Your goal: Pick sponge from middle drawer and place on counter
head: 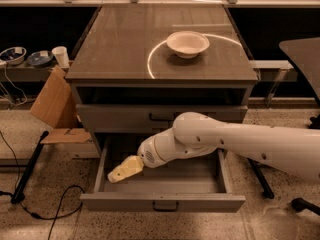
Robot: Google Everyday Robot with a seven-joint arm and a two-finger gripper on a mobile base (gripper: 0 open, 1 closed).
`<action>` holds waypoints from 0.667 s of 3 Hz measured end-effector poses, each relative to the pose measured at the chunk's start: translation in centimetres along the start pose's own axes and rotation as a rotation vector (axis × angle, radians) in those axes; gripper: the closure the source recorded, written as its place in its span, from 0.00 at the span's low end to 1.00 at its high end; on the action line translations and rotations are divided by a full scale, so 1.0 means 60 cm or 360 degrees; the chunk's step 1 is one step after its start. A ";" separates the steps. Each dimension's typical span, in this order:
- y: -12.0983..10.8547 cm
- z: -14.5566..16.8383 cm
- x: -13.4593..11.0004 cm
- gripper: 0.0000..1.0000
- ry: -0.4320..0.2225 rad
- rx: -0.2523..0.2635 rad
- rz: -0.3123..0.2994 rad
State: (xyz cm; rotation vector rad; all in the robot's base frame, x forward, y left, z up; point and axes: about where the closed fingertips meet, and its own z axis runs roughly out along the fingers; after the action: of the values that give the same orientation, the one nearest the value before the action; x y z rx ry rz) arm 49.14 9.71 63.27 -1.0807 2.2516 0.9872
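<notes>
While the middle drawer (pixel 162 202) stands pulled well out below the front edge of the counter (pixel 120 54), the white arm (pixel 240 141) reaches in from the right side and slants down toward the drawer's left half. The gripper (pixel 125 169) is at the arm's end, low inside the drawer near its left wall, below the counter's front-left corner and pointing toward the drawer's front-left corner. Its tip is a pale yellowish wedge close to the drawer floor. How far open it is, and whether it has hold of anything, cannot be told. The sponge cannot be made out as a separate thing: nothing pale and block-shaped lies apart from the gripper on the visible drawer floor, so if it is there it is at or under that yellowish tip, and it is not on the counter. On the counter a white bowl (pixel 187 43) sits toward the far right, on a pale curved ring mark (pixel 150 64). The handled drawer above (pixel 120 118) is closed. A sheet of cardboard (pixel 52 104) leans beside the cabinet's left side.
</notes>
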 end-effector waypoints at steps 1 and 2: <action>-0.065 0.014 0.008 0.00 -0.0052 0.0050 0.0125; -0.122 0.031 0.024 0.00 -0.0085 0.0083 0.0242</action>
State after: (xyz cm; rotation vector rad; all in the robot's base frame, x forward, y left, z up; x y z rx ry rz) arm 54.34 7.26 58.14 -0.8612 2.3300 0.9990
